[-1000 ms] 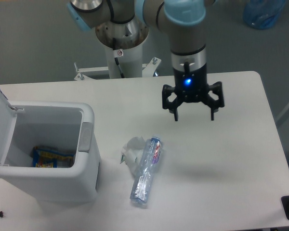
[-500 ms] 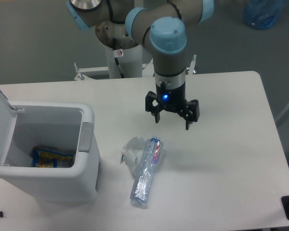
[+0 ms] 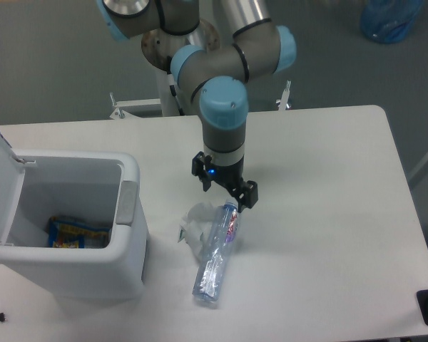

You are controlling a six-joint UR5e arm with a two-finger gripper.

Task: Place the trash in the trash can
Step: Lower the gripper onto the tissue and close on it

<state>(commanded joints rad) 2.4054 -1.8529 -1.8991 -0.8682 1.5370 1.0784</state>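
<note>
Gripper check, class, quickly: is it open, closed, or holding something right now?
Gripper: open, holding nothing, just above the capped end of the crushed plastic bottle.

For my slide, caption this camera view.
Open gripper above crushed bottle and tissue, beside lid-open trash can.

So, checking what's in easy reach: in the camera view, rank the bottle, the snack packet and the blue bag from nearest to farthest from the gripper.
From the gripper:
1. Bottle, just below it.
2. Snack packet, inside the trash can, to the image left.
3. Blue bag, top right, off the table.
</note>
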